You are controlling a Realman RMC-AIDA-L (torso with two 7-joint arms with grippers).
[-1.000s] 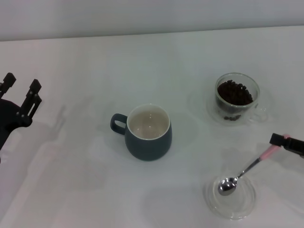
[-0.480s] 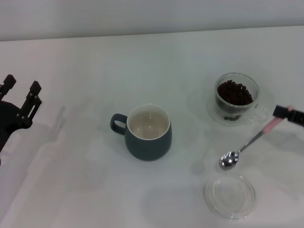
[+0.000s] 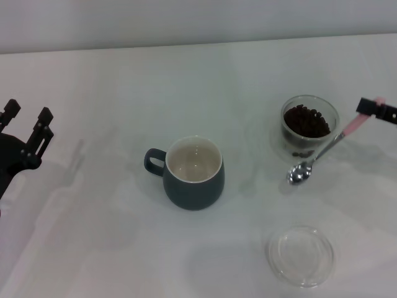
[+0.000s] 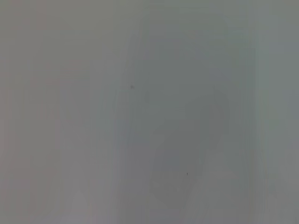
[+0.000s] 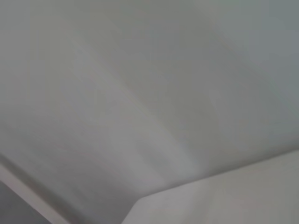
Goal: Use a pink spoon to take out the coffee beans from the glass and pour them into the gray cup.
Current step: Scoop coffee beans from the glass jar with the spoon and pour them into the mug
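Here the right claw gripped the spoon by its pink end, bowl low beside the glass. Best lift clear of the rim before dipping. Left claw idle, spread.

A broad white bench is filling nearly everything in front of me, its surface smooth and matte. Along the far edge a pale grey wall is rising straight up, plain and unmarked. Soft, even light is falling from above and laying faint, blurred shadows across the bench top. Both wrist views are showing only blank pale grey surface, with one lighter band running at a slant through the right one.
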